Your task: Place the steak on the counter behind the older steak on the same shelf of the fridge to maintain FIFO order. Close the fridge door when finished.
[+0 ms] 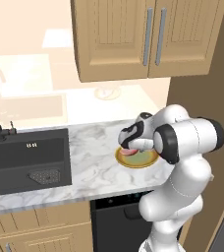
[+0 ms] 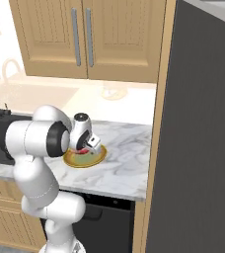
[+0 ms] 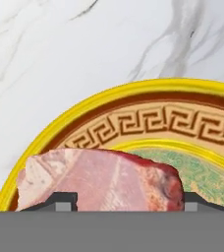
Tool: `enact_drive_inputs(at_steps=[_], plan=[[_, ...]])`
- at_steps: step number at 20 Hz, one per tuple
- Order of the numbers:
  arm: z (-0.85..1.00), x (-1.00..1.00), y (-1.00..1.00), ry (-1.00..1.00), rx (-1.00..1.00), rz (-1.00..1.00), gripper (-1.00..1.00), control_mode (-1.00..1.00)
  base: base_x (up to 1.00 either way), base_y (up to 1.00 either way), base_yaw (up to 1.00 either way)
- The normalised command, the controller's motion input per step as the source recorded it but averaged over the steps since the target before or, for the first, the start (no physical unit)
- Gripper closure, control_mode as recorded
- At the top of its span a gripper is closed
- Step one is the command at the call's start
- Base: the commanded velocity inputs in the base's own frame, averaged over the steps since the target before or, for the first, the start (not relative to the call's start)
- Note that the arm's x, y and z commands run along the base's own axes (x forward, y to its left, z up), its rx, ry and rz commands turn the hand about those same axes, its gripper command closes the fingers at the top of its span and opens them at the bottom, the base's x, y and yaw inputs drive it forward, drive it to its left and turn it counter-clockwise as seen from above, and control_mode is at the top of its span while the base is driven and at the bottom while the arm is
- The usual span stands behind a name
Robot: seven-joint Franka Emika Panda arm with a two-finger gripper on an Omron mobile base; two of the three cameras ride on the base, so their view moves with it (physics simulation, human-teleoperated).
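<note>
The fridge (image 2: 203, 138) stands as a tall grey mass at the right end of the run, its door swung open toward the camera and showing its outer face, so its interior cannot be inspected from here. The marble tabletop (image 1: 92, 167) is bare around the work area, with a dark sink (image 1: 25, 157) well apart to the left and wall cupboards (image 1: 148, 34) overhead, leaving free room to lift straight up. A gold-rimmed plate (image 3: 109, 101) sits about midway between the front and back edges, just beside the fridge side. The steak (image 3: 101, 179), pale pink, lies on that plate. The gripper (image 3: 126, 199) is down over it, its finger tips standing either side of the meat; whether they already pinch it cannot be told. Judgement: the pick-up is the step in hand; next calls for a firm hold, then a clean vertical lift clear of the plate rim.
</note>
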Motion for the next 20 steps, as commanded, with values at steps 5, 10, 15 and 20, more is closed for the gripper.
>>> enact_drive_inputs(at_steps=[5, 10, 15, 20], plan=[[0.08, 0.0, 0.01, -0.03, 0.01, -0.04, 1.0, -1.0, 0.0, 0.0, 0.0], [0.41, -0.16, 0.0, -0.12, 0.0, 0.0, 1.0, -1.0, 0.0, 0.0, 0.0], [0.41, -0.43, 0.0, -0.19, 0.0, 0.0, 1.0, -1.0, 0.0, 0.0, 0.0], [0.32, -0.48, 0.02, -0.22, 0.0, 0.0, 1.0, -1.0, 0.0, 0.0, 0.0]])
